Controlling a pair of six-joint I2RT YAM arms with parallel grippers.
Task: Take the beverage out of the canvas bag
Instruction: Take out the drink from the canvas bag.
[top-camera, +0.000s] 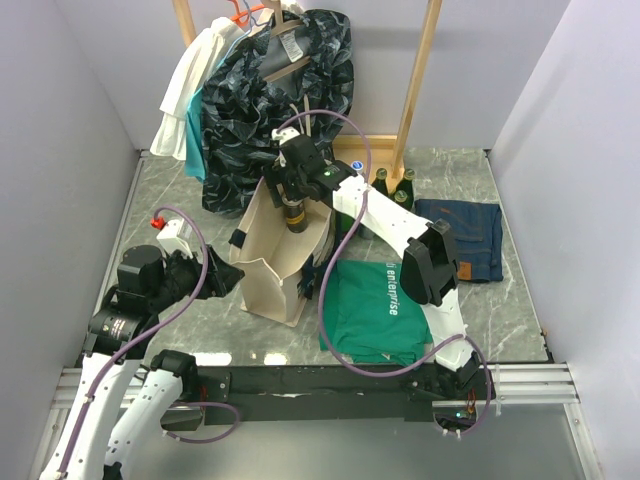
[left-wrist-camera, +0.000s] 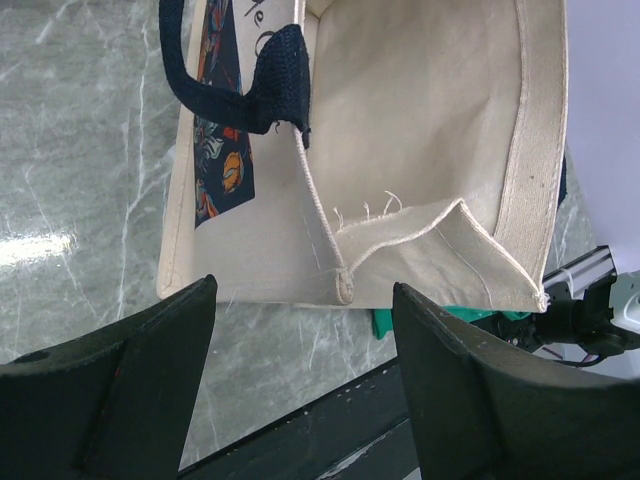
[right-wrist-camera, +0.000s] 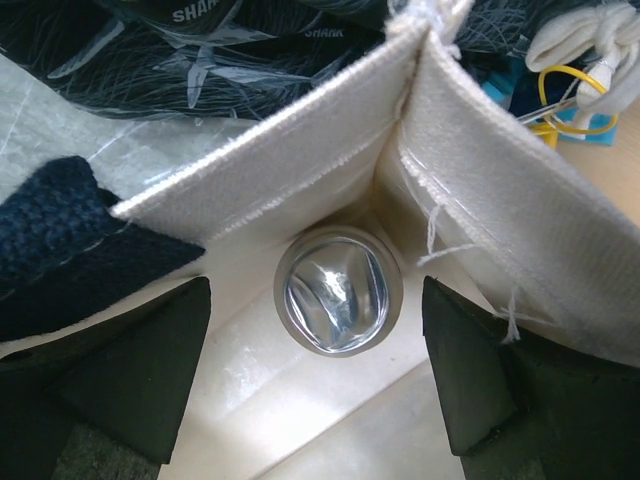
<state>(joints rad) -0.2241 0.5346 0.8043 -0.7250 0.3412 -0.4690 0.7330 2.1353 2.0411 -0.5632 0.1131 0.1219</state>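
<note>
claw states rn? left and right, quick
Left claw: open, empty, facing the bag corner.
Right claw: open, over the bottle top inside the bag, not gripping it.

**Three views, one bag in common**

The top external camera looks down from high behind the near edge of the table (top-camera: 165, 200) and takes in its whole surface. The left wrist camera sits above the left side of the table, close to the canvas bag (left-wrist-camera: 420, 130). The right wrist camera looks straight down into the bag's mouth from very near. All three views show the bag.
</note>
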